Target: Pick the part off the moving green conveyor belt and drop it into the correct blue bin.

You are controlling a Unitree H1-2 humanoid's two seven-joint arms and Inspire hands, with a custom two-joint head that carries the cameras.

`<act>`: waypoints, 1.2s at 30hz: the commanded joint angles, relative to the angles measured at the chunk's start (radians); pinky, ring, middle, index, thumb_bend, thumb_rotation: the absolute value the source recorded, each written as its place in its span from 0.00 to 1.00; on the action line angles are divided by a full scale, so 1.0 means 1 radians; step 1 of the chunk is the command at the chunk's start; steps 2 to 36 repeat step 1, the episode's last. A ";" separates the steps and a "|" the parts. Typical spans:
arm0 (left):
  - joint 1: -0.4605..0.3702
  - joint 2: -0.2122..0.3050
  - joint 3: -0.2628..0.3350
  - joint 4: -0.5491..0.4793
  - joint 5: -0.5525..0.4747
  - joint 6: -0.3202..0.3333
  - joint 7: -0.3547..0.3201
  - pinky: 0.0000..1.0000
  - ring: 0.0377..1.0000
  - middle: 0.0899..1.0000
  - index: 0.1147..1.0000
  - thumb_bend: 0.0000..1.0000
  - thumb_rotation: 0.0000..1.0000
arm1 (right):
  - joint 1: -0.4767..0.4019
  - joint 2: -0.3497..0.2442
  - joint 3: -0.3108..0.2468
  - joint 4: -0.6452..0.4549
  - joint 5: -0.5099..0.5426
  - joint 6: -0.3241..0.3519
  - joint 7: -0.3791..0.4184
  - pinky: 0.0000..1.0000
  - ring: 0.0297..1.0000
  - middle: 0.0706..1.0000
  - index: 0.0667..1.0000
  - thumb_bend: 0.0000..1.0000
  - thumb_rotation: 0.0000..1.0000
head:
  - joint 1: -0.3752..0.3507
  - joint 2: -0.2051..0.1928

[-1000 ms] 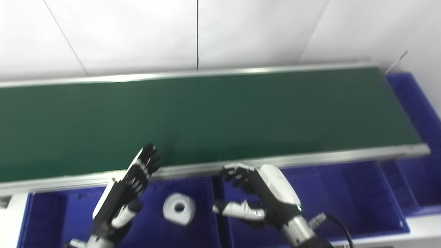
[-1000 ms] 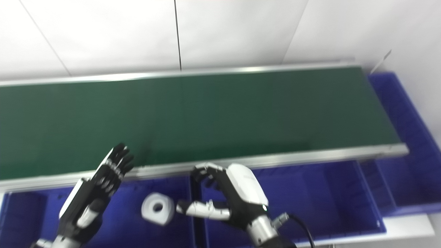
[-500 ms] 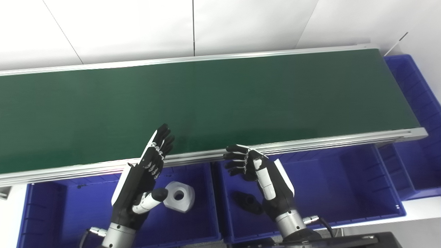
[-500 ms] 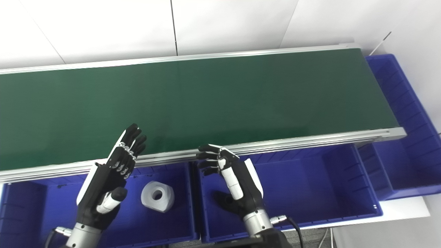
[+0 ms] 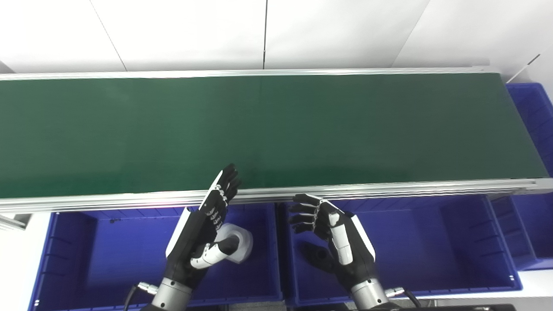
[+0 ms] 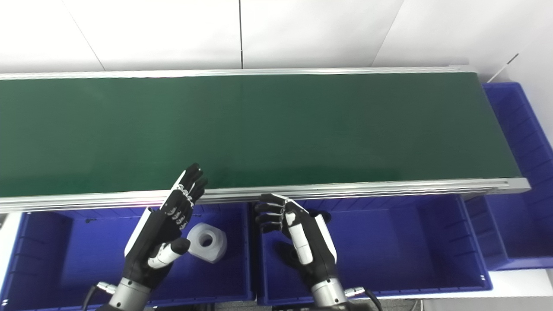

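Observation:
The green conveyor belt (image 5: 276,129) runs across the view, and no part shows on it. A white block with a round hole (image 6: 208,242) lies in the left blue bin (image 5: 65,242). My left hand (image 5: 203,233) is open above that bin. Its fingers point up at the belt's near rail and its thumb lies over the block's edge. My right hand (image 5: 335,235) hovers over the middle blue bin (image 5: 432,242), fingers half curled, holding nothing. A dark shape (image 6: 322,215) shows just behind it in that bin; I cannot tell what it is.
The belt's aluminium near rail (image 5: 389,190) separates the belt from the bins. A third blue bin (image 6: 518,142) stands past the belt's right end. A white wall rises behind the belt.
The camera has shifted, so the whole scene sits differently. My right hand has turned onto its side with its thumb on top. The left hand has edged closer to the white block, which stays in its bin.

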 commanded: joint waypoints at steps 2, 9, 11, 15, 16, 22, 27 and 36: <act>0.014 -0.008 -0.010 -0.011 0.011 -0.059 0.009 0.97 0.97 0.99 1.00 0.90 0.69 | 0.010 -0.007 0.011 -0.007 0.021 -0.083 -0.006 0.62 0.65 0.70 0.72 0.91 1.00 | 0.002 -0.002; 0.014 -0.008 -0.010 -0.011 0.011 -0.059 0.009 0.97 0.97 0.99 1.00 0.90 0.69 | 0.010 -0.007 0.011 -0.007 0.021 -0.083 -0.006 0.62 0.65 0.70 0.72 0.91 1.00 | 0.002 -0.002; 0.014 -0.008 -0.010 -0.011 0.011 -0.059 0.009 0.97 0.97 0.99 1.00 0.90 0.69 | 0.010 -0.007 0.011 -0.007 0.021 -0.083 -0.006 0.62 0.65 0.70 0.72 0.91 1.00 | 0.002 -0.002; 0.014 -0.008 -0.010 -0.011 0.011 -0.059 0.009 0.97 0.97 0.99 1.00 0.90 0.69 | 0.010 -0.007 0.011 -0.007 0.021 -0.083 -0.006 0.62 0.65 0.70 0.72 0.91 1.00 | 0.002 -0.002; 0.014 -0.008 -0.010 -0.011 0.011 -0.059 0.009 0.97 0.97 0.99 1.00 0.90 0.69 | 0.010 -0.007 0.011 -0.007 0.021 -0.083 -0.006 0.62 0.65 0.70 0.72 0.91 1.00 | 0.002 -0.002; 0.014 -0.008 -0.010 -0.011 0.011 -0.059 0.009 0.97 0.97 0.99 1.00 0.90 0.69 | 0.010 -0.007 0.011 -0.007 0.021 -0.083 -0.006 0.62 0.65 0.70 0.72 0.91 1.00 | 0.002 -0.002; 0.014 -0.008 -0.010 -0.011 0.011 -0.059 0.009 0.97 0.97 0.99 1.00 0.90 0.69 | 0.010 -0.007 0.011 -0.007 0.021 -0.083 -0.006 0.62 0.65 0.70 0.72 0.91 1.00 | 0.002 -0.002; 0.014 -0.008 -0.010 -0.011 0.011 -0.059 0.009 0.97 0.97 0.99 1.00 0.90 0.69 | 0.010 -0.007 0.011 -0.007 0.021 -0.083 -0.006 0.62 0.65 0.70 0.72 0.91 1.00 | 0.002 -0.002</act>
